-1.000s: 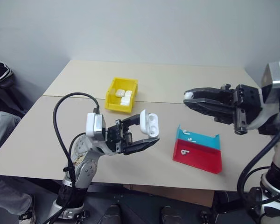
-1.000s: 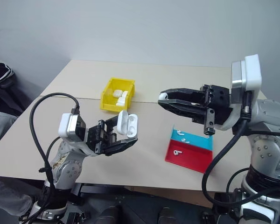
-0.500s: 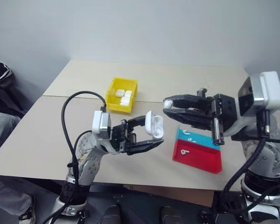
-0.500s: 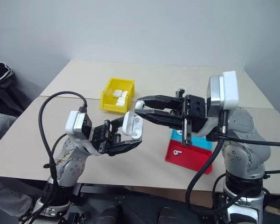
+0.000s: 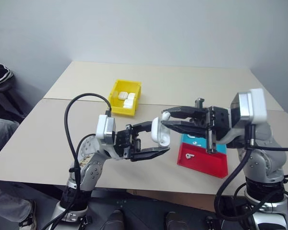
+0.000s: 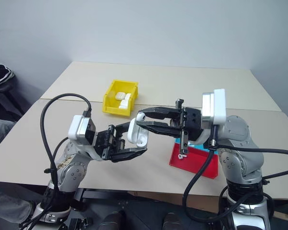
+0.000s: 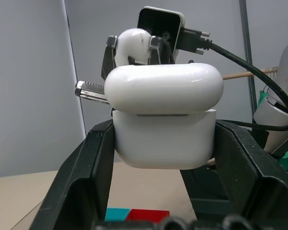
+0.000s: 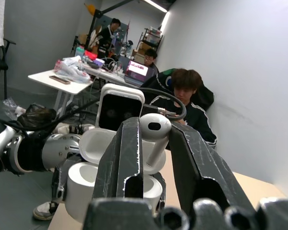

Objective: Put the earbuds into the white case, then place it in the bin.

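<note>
The left hand (image 5: 151, 140) clamps the white case (image 5: 160, 132), lid flipped up, above the desk's (image 5: 38, 139) near side. The right hand (image 6: 140, 120) pinches one earbud (image 8: 155, 128) just over the case's mouth. Right of them, three more earbuds (image 5: 190, 155) lie on the red and teal tray (image 5: 204, 163). The yellow bin (image 5: 124, 97) sits farther back, holding white cases.

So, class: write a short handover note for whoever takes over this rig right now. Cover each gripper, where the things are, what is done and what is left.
Left gripper: shut on the white case, lid open, held above the table.
Right gripper: shut on one earbud, right at the case's opening.
Three more earbuds lie on the red and teal tray.
Yellow bin behind already holds white cases.
Done: nothing seated yet.
Left: seat the earbuds, close the lid, bin the case.
</note>
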You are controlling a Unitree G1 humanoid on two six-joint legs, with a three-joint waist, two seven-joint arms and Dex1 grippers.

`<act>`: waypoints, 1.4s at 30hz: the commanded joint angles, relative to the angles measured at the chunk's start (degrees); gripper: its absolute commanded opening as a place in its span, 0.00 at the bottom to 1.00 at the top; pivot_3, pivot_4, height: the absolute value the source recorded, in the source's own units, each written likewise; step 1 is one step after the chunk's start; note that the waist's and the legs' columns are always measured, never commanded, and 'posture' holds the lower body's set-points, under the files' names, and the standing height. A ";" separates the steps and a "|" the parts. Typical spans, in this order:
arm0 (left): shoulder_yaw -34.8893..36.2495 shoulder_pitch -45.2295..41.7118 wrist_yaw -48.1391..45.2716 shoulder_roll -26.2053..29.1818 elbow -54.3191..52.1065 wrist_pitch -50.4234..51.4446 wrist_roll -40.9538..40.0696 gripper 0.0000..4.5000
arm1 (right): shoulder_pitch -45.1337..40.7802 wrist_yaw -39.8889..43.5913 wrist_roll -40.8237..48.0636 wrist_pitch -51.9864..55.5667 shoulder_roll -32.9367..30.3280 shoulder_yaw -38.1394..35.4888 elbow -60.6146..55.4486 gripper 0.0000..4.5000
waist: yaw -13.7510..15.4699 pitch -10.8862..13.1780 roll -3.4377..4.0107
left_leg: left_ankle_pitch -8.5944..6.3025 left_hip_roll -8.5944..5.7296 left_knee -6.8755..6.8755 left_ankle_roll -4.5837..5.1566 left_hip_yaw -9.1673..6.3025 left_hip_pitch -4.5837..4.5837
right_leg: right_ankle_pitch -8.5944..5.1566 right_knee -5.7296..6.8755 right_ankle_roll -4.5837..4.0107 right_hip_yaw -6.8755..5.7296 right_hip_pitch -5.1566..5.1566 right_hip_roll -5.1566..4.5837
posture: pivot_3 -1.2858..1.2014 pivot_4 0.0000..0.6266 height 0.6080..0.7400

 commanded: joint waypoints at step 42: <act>0.87 1.91 -2.10 4.24 7.04 -10.63 11.99 0.62 | -10.24 9.25 -16.48 1.76 -28.17 5.76 21.34 0.56 | -0.18 0.02 0.03 | -0.02 0.01 0.00 -0.04 0.05 0.01 | 0.05 -0.10 -0.08 0.02 -0.05 -0.02 | 0.52 0.24 1.00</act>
